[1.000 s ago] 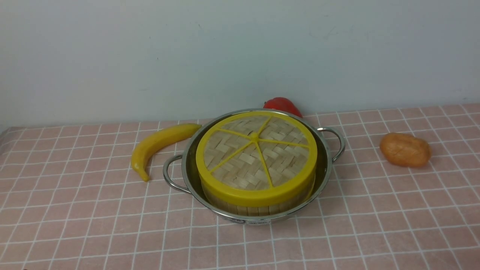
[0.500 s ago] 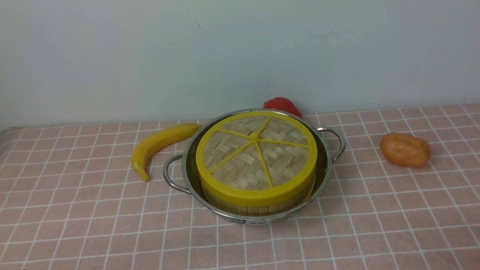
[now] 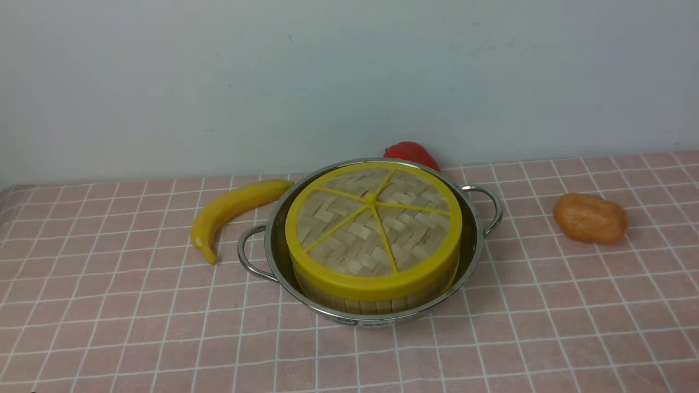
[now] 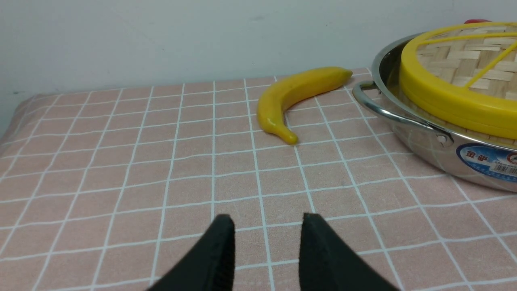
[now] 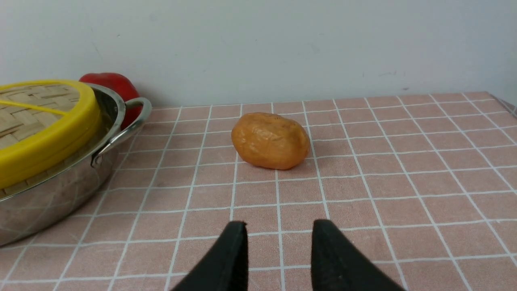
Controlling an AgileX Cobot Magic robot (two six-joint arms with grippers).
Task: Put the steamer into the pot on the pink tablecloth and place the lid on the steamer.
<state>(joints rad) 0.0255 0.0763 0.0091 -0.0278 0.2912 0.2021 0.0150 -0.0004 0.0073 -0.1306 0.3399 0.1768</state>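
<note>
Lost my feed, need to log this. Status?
Both pincers open, empty, clear of pot. Steamer in pot, lid on. Nothing in the way.

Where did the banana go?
In the front view the banana lies on the pink tablecloth on the robot's left, right beside the pot, its far tip almost at the pot's rim.

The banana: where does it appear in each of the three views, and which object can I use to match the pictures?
Front view: the banana lies left of centre on the pink tablecloth, its far tip close to the pot.
Left wrist view: the banana is at upper centre, beside the pot's looped handle.
Right wrist view: not in it.
Shared landmark: the pot with the yellow-rimmed lid, visible in all three.
</note>
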